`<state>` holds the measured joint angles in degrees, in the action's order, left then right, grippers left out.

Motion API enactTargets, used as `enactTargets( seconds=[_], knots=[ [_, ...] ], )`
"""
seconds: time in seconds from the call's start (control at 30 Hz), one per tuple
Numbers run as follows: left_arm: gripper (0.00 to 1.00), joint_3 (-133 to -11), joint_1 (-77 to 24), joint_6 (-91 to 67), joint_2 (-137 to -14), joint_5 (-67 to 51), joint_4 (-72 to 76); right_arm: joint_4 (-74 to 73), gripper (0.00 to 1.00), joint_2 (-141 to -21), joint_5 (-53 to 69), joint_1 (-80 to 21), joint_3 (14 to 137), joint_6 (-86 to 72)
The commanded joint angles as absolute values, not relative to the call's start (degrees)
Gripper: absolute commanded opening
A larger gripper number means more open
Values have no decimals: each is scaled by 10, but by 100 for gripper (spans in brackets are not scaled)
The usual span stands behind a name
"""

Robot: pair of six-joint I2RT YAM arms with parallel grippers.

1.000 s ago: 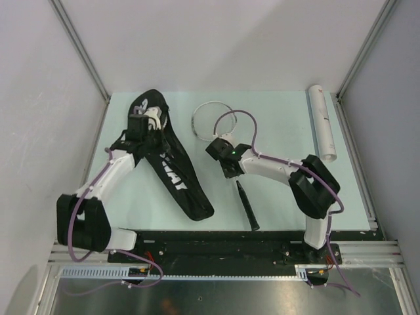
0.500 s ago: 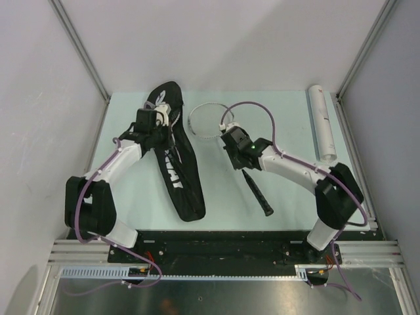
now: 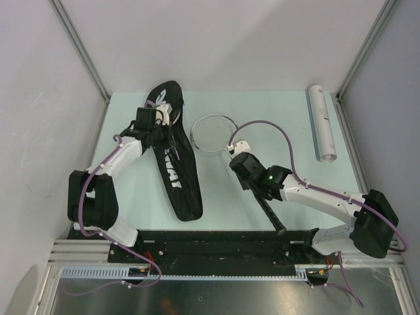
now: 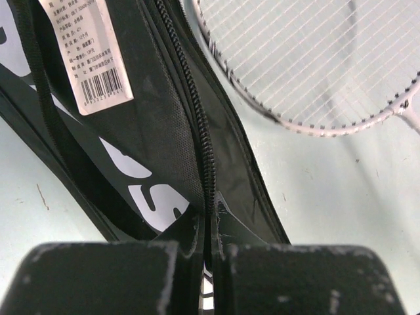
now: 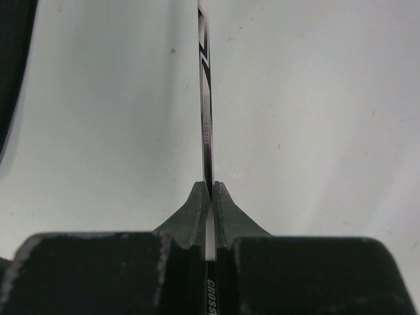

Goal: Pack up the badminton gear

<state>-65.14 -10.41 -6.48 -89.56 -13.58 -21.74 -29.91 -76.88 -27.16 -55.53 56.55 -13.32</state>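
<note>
The long black racket bag (image 3: 180, 177) lies lengthways on the left of the table. My left gripper (image 3: 165, 123) is shut on its zipper edge near the wide upper end; in the left wrist view the jaws (image 4: 211, 226) pinch the fabric beside the zipper of the bag (image 4: 151, 118). A silver-white racket (image 3: 213, 133) lies right of the bag, its black handle (image 3: 271, 213) pointing toward the near edge. My right gripper (image 3: 235, 152) is shut on its thin shaft (image 5: 205, 98), just above the handle. A white tube (image 3: 323, 121) lies at the far right.
The pale green table (image 3: 282, 111) is boxed in by white side and back walls. A metal rail (image 3: 354, 157) runs along the right edge beside the tube. A white barcode label (image 4: 88, 52) hangs inside the bag's opening.
My right arm has drawn the racket toward the near right, the handle sliding toward the front edge. My left gripper has swung the bag's upper end to the right and farther back.
</note>
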Motion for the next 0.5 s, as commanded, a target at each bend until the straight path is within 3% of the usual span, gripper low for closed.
enactTargets(
  seconds=[0.0,0.27,0.47],
  knots=[
    [0,-670,-102,-52,-895,-158,-201,-226,0,-775,-264,-505,556,-163],
    [0,-656,-105,-59,-872,-163,-202,-185,0,-929,-210,-462,555,-182],
    [0,-651,-108,-64,-866,-174,-203,-239,0,-961,-178,-450,568,-202]
  ],
)
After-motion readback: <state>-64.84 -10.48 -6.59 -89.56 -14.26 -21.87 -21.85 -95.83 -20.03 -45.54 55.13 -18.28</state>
